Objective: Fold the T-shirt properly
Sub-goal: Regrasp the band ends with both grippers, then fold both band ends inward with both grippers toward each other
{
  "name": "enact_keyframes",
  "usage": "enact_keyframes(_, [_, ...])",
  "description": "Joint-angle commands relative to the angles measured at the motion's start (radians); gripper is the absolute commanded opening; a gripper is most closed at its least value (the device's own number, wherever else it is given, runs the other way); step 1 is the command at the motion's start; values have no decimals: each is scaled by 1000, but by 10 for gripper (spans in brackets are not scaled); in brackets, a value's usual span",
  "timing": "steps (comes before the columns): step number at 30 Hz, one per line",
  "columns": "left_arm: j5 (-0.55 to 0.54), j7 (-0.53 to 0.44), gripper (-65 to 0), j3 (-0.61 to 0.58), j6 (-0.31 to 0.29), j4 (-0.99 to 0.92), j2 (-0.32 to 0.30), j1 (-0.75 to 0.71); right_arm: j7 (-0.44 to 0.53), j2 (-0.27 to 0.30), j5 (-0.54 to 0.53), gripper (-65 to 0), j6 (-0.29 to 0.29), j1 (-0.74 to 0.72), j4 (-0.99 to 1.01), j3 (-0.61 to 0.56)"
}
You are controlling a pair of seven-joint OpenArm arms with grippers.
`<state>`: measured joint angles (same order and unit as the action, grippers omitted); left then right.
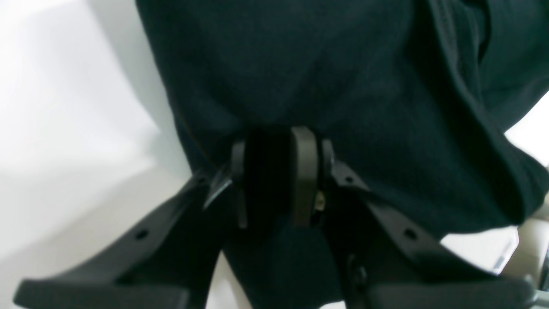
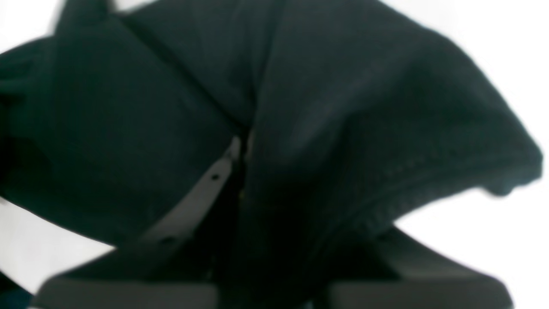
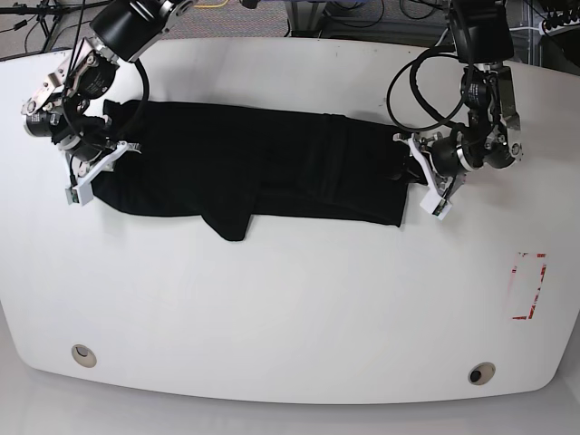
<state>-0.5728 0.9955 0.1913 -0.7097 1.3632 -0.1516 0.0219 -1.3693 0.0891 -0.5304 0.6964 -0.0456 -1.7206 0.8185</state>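
The black T-shirt [image 3: 254, 168] lies stretched in a long band across the far half of the white table [image 3: 290, 308], plain black side up; no print shows. A fold of it hangs forward near the middle [image 3: 234, 227]. My left gripper [image 3: 410, 172] is shut on the shirt's right end; the left wrist view shows the cloth [image 1: 343, 86] pinched between its fingers [image 1: 303, 171]. My right gripper [image 3: 98, 156] is shut on the shirt's left end; the right wrist view shows cloth [image 2: 343, 128] bunched over the gripper [image 2: 240, 150].
A red-outlined rectangle mark [image 3: 528, 285] sits on the table at the right. Two round holes [image 3: 83, 354] [image 3: 481, 373] are near the front edge. Cables and equipment lie beyond the far edge.
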Motion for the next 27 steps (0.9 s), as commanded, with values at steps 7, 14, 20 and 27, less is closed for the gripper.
enact_keyframes(7, [124, 76, -525, -46, 51, -8, 40, 20, 15, 1, -15, -650, 2, 77, -315, -179])
enact_keyframes(14, [124, 76, -525, -46, 111, -8, 73, 20, 20, -18, -52, -650, 2, 85, -318, -285])
enact_keyframes(20, [124, 76, -524, -80, 135, -9, 73, 20, 98, -19, -181, -650, 2, 82, -313, -425])
enact_keyframes(27, [122, 76, -524, -123, 166, -9, 99, 20, 153, -84, -210, -650, 2, 48, -307, -518])
